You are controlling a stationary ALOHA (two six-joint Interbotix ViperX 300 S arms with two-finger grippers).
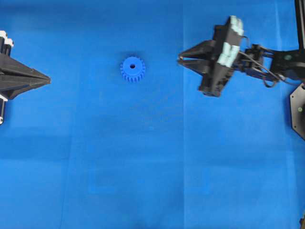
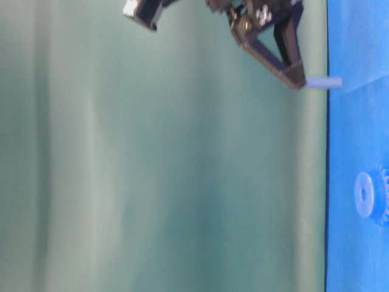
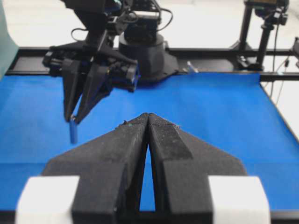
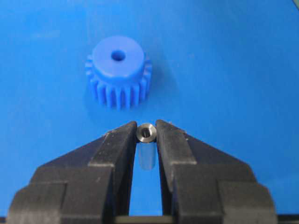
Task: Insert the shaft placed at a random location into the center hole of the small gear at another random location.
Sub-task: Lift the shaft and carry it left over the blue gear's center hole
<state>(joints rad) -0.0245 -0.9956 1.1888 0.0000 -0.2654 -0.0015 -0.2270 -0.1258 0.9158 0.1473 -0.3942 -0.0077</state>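
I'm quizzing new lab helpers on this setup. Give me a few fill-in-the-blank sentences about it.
1. The metal pin is clamped in the ____ gripper.
2. The gear is coloured ____.
3. The left gripper holds ____.
4. The hole in the gear's hub is ____, with no pin in it.

Missing words: right; blue; nothing; empty
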